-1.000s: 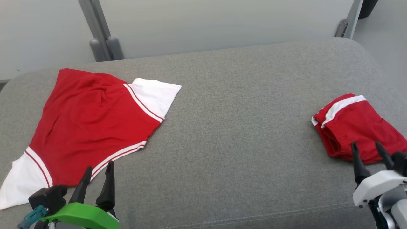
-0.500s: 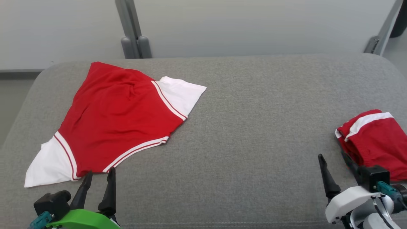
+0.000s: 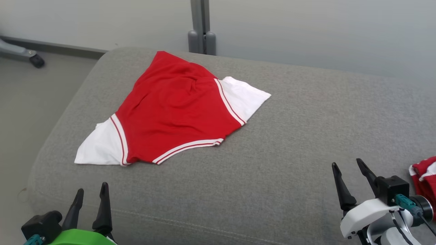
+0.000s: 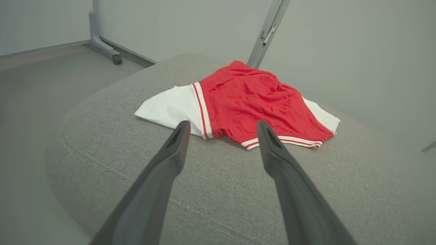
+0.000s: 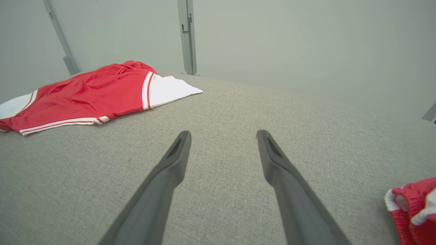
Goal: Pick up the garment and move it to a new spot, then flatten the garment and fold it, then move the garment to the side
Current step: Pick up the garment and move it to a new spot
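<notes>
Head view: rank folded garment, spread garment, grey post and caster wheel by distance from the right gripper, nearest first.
1. Folded garment, right edge, beside the right gripper.
2. Spread garment, cushion's left.
3. Grey post, behind cushion.
4. Caster wheel, far upper left.

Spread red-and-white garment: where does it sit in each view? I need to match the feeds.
Head view: spread garment upper left of centre, flat on the grey cushion.
Left wrist view: spread garment at centre, just beyond the open left gripper.
Right wrist view: spread garment at far left, upper half.
Shared landmark: the grey post behind it.
</notes>
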